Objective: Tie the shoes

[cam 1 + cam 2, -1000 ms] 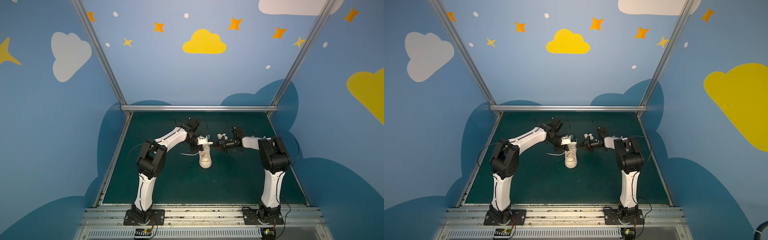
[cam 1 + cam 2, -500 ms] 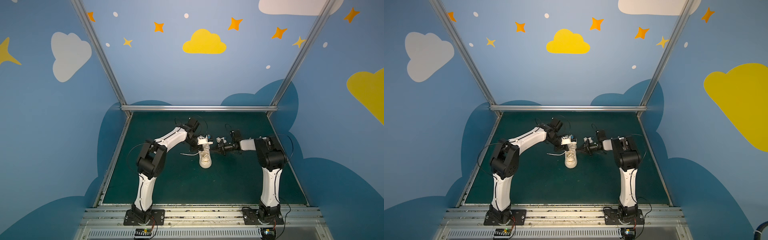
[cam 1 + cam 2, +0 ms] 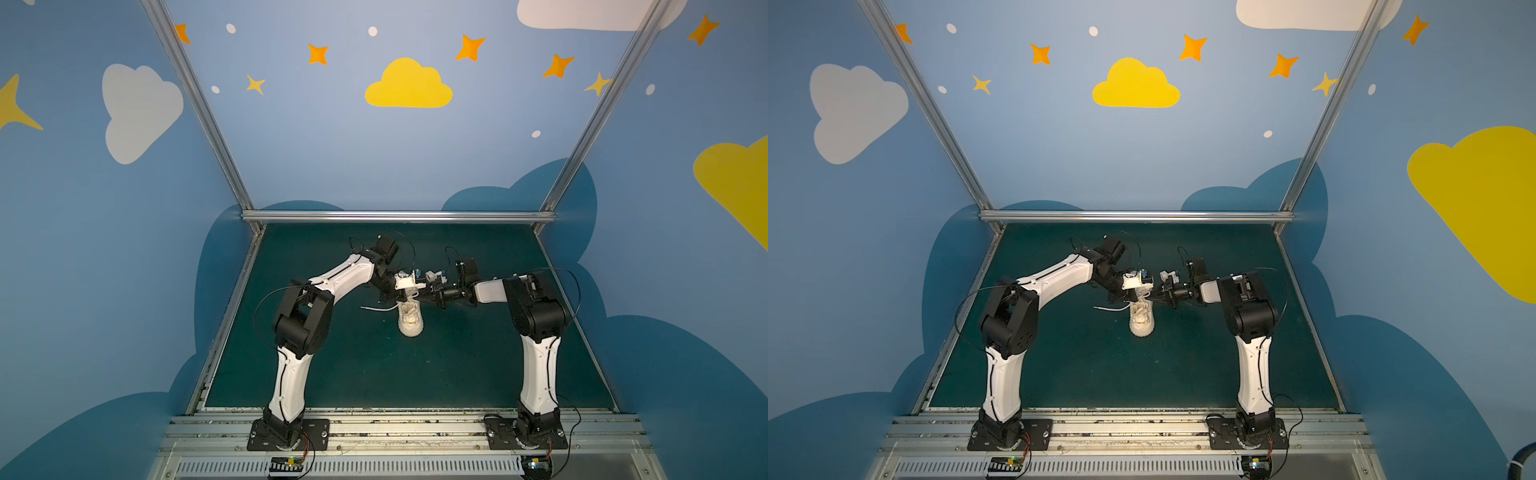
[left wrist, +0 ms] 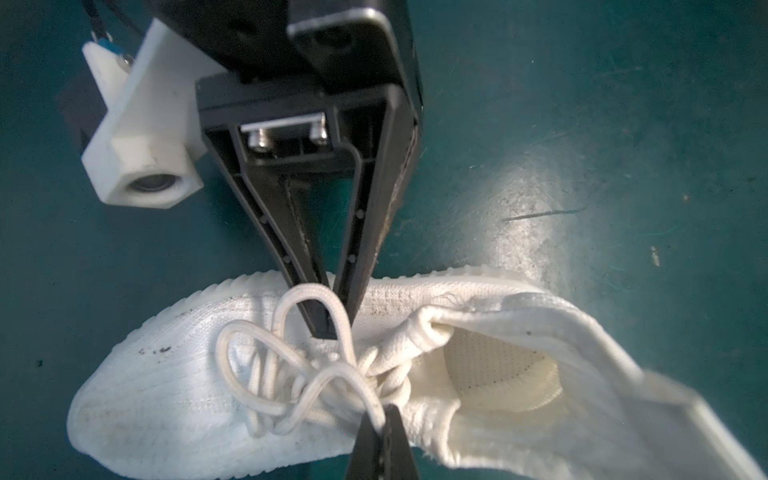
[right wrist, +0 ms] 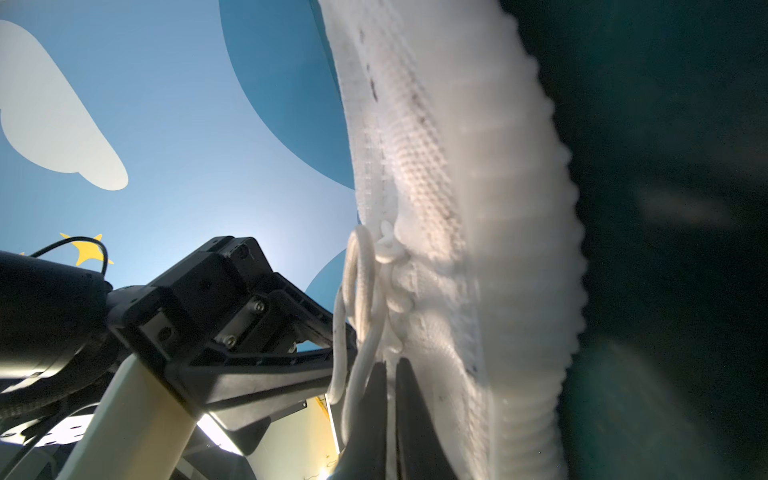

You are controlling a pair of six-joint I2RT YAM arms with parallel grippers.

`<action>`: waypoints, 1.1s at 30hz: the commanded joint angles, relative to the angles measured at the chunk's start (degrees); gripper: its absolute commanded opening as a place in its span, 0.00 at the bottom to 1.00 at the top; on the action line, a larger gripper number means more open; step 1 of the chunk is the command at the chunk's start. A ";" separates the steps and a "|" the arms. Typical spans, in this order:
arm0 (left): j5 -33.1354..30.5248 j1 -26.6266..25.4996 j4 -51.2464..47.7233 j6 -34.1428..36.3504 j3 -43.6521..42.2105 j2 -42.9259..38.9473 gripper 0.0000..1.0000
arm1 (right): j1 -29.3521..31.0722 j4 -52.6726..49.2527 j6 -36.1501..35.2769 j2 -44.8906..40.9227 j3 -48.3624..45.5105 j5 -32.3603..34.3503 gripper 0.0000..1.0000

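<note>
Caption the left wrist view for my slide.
Over the sneaker, left gripper pinches a lace; right gripper, shut, by a loop.

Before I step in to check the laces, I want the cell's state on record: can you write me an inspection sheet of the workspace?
Surface: green mat, scuffed.
Job's things: white sneaker mid-mat, toe away from the arm bases; laces in loose loops, one lace end trailing on the mat.
Clutter: nothing seen.
Grippers: left gripper shut on a lace loop; right gripper shut on another loop, it seems.
Cables: black cables loop off both arms, clear of the sneaker.
Surroundings: blue walls with clouds and stars; aluminium frame.
</note>
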 commanded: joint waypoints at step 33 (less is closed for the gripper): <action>0.71 0.84 1.38 -5.93 1.72 2.61 0.03 | 0.52 14.54 10.21 1.61 0.59 -3.82 0.18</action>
